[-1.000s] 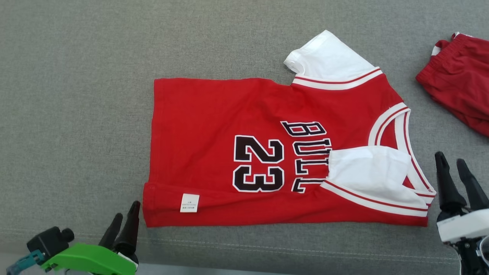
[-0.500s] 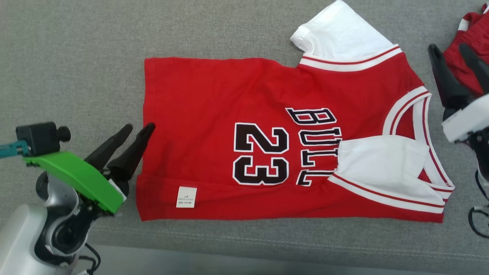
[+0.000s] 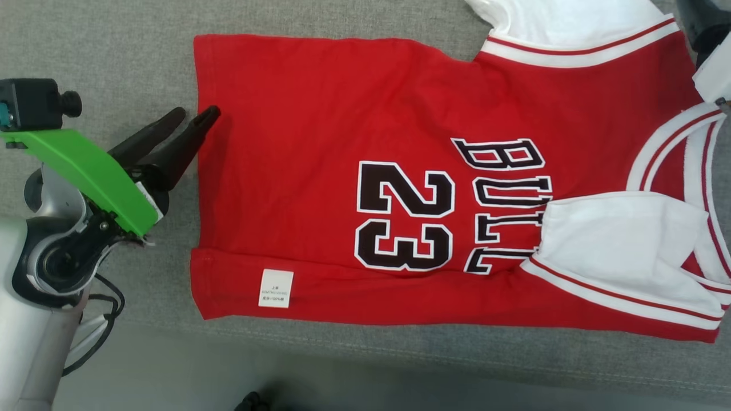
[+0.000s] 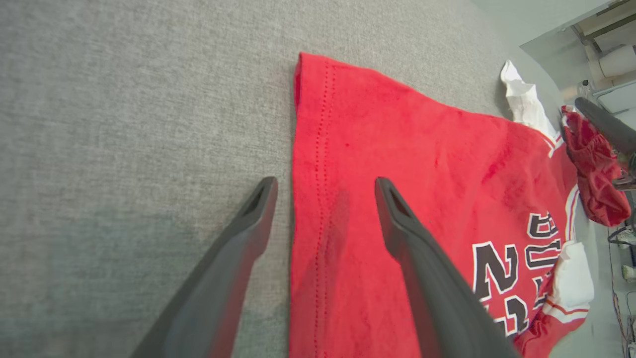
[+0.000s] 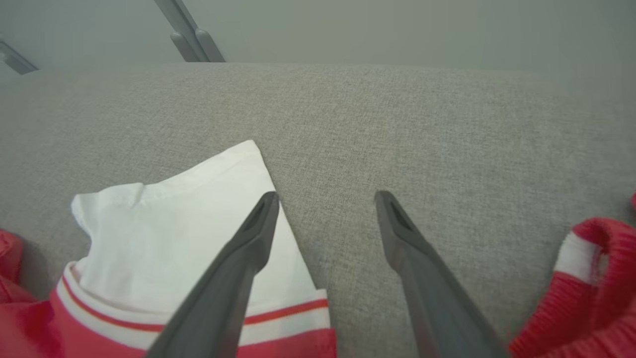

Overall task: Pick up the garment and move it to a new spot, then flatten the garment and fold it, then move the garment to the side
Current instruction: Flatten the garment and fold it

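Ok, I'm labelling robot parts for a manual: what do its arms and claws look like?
The left claw and right claw each have two long, tapering dark-grey fingers. The left wrist carries a bright green cover, a black camera block with teal trim, a silvery-white forearm and loose black cables.

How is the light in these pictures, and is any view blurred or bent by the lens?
Head view: even, soft light, no glare; the left gripper casts a faint shadow on the jersey. Left wrist view: sharp, a soft shadow on its red cloth, far end stretched by the wide lens. Right wrist view: slightly soft; the back edge of the grey surface bows.
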You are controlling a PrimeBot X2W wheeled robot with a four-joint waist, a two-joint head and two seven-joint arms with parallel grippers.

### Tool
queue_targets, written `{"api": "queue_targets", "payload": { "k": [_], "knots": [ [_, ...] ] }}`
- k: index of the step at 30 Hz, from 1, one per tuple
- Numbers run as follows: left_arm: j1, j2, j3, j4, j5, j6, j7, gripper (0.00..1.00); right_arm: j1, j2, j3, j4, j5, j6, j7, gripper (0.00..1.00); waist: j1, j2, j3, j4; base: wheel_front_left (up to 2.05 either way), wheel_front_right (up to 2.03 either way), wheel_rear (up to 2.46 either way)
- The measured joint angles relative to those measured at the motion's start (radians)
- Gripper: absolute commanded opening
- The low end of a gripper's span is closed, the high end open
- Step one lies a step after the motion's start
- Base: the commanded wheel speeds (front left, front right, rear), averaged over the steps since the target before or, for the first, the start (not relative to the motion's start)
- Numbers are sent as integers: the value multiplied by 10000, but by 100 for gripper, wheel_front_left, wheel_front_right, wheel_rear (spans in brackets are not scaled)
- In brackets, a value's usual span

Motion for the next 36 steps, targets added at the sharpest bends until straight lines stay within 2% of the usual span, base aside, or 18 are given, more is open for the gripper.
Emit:
{"api": "queue_targets", "payload": {
  "k": [8, 16, 24, 36],
  "knots": [
    [-731, -88, -134, 656, -288, -186, 326, 100, -711, 282, 548, 903, -6, 433, 127, 100, 1, 0, 441, 335, 0, 0, 0],
    [-1108, 13, -59, 871, -422, -267, 566, 100, -1414, 602, 1032, 1294, -23, 777, 245, 100, -1, 0, 573, 248, 0, 0, 0],
    [-1539, 174, 119, 1133, -991, -353, 792, 100, -1889, 909, 1269, 1755, -23, 941, 153, 100, -1, 0, 680, -26, 0, 0, 0],
    [-2051, 663, 113, 1227, -1064, -437, 1175, 100, -2569, 1152, 1373, 2220, -23, 1095, -215, 100, -1, 0, 1055, -344, 0, 0, 0]
  ]
}}
